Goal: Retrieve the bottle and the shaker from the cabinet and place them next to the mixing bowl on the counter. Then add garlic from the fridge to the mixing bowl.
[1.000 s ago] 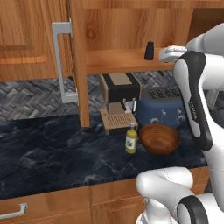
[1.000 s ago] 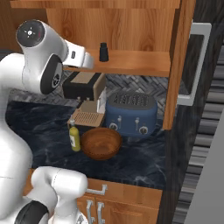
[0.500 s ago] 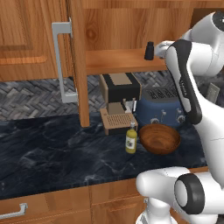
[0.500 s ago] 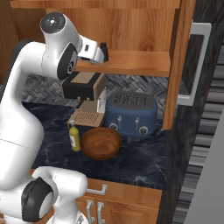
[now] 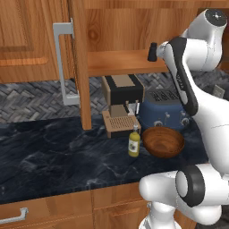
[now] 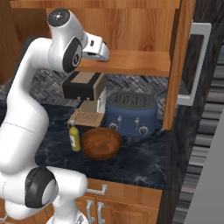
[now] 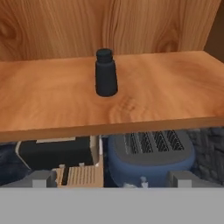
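Note:
A small dark shaker (image 7: 106, 78) stands upright on the wooden cabinet shelf (image 7: 175, 92); in the left base view the shaker (image 5: 152, 51) sits near the shelf's middle. My gripper (image 7: 111, 181) is open, level with the shelf's front edge and short of the shaker, with nothing between its fingers. The yellow bottle (image 5: 133, 141) stands on the dark counter just left of the wooden mixing bowl (image 5: 163, 142); the bottle (image 6: 75, 137) and the bowl (image 6: 101, 143) also appear from the right. The garlic is out of view.
The open cabinet door (image 5: 76, 62) hangs left of the shelf, and another door (image 6: 177, 65) to its right. Under the shelf stand a coffee machine (image 5: 121, 96) and a blue toaster (image 5: 165, 112). Tall dark and grey panels (image 6: 210, 131) rise past the counter's right end.
My arm has lifted its elbow and reached the hand forward towards the shaker. The gripper stays open. Bottle, bowl and shaker have not moved.

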{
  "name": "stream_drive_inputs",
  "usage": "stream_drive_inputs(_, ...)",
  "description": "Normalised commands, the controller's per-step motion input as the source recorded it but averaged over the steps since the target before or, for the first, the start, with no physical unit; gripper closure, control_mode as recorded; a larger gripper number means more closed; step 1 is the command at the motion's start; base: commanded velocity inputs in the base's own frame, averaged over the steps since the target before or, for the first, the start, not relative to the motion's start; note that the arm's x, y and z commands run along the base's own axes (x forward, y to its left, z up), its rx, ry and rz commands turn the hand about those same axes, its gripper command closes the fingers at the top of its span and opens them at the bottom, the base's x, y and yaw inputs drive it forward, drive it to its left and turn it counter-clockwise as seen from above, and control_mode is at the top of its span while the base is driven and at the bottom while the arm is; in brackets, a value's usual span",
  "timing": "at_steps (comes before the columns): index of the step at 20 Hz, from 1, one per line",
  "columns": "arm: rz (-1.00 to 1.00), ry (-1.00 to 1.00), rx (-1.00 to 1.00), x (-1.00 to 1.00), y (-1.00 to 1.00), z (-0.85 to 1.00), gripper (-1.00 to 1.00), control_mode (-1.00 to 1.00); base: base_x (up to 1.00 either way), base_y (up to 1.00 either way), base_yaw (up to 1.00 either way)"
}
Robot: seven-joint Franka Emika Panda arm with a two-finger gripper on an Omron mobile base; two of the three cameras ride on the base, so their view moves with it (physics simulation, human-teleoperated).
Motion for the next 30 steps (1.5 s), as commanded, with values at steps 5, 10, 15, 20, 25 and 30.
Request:
stream_drive_inputs(5,0.00,-0.13,-0.16,0.02,0.15,-0.16,-1.00,-1.00,0.00,0.00,0.00)
stream_drive_inputs(10,0.00,-0.08,-0.01,0.30,0.01,-0.13,-1.00,-1.00,0.00,0.00,0.00)
stream_drive_inputs(15,0.00,0.00,0.08,0.26,-0.02,0.15,-1.00,-1.00,0.00,0.00,0.00)
stream_drive_inputs(20,0.00,0.08,0.08,0.03,0.00,0.11,-1.00,-1.00,0.00,0.00,0.00)
stream_drive_inputs(25,0.00,0.07,0.01,0.09,0.00,0.00,-1.00,-1.00,0.00,0.00,0.00)
stream_drive_inputs(30,0.00,0.00,0.00,0.22,0.00,-0.02,-1.00,-1.00,0.00,0.00,0.00)
